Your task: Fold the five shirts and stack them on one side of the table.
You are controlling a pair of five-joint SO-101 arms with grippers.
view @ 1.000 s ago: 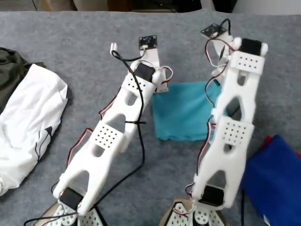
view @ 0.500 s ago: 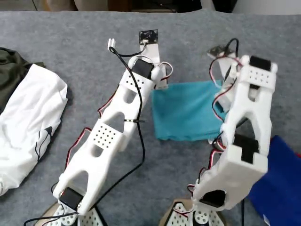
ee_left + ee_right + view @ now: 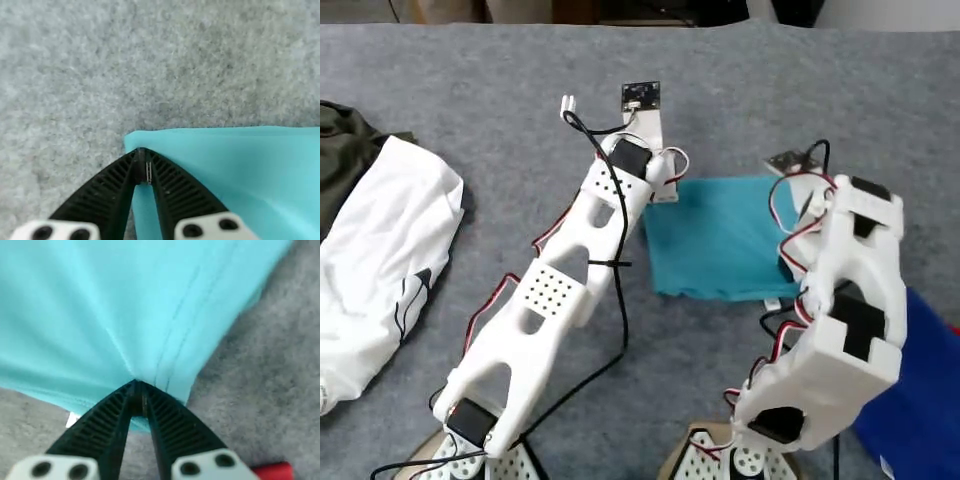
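Desk: grey felt-like cover [image 3: 470,90].
Left end effector [image 3: 142,167]: fingers pressed together, pinching a corner of the teal shirt [image 3: 240,165].
Right end effector [image 3: 137,390]: fingers pressed together, pinching the teal shirt's edge; cloth puckers at the tips.
Teal shirt position: folded flat, mid-desk.
White shirt [image 3: 380,260]: crumpled at the left side, lying over a dark green garment [image 3: 345,135].
Blue shirt [image 3: 920,390]: near right corner of the desk.

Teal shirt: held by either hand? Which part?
Both. The left hand pinches a corner of the teal shirt; the right hand is shut on gathered fabric at a stitched edge.
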